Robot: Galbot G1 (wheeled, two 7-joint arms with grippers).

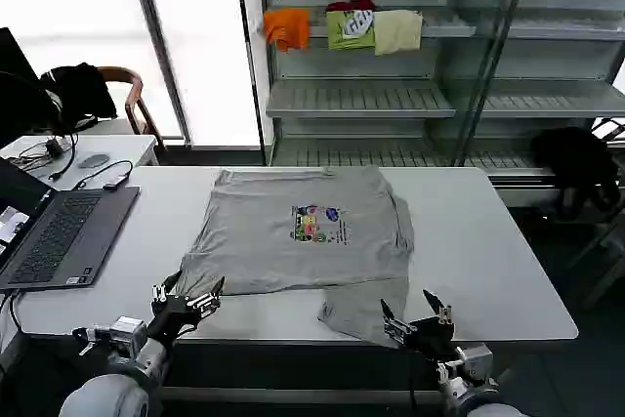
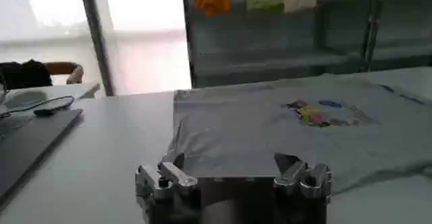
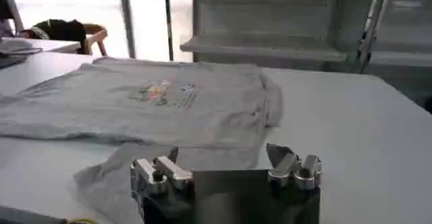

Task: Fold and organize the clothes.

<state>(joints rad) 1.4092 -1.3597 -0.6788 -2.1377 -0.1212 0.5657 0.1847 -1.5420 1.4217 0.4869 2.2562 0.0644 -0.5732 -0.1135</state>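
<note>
A light grey shirt lies flat in the middle of the head view, on the white table, with its small multicoloured chest print facing up. Its near hem runs unevenly; at lower centre-right a flap of grey cloth reaches down to the table's front edge, and its right side is bunched into a fold. In the left wrist view the shirt spreads across the centre and right of the frame; in the right wrist view it fills the left and centre, with the loose flap nearest the camera.

The left gripper sits at lower left of the head view, at the shirt's near left corner, its fingers spread apart with nothing between them. The right gripper sits at lower right, just beside the hanging flap, its fingers likewise apart and empty. Both hover low at the table's front edge.

A laptop lies open at the left edge of the frame, with cables beyond it. Behind the table stands a shelf; on an upper tier at top centre rest orange, green and cream garments. A black bundle sits at right.
</note>
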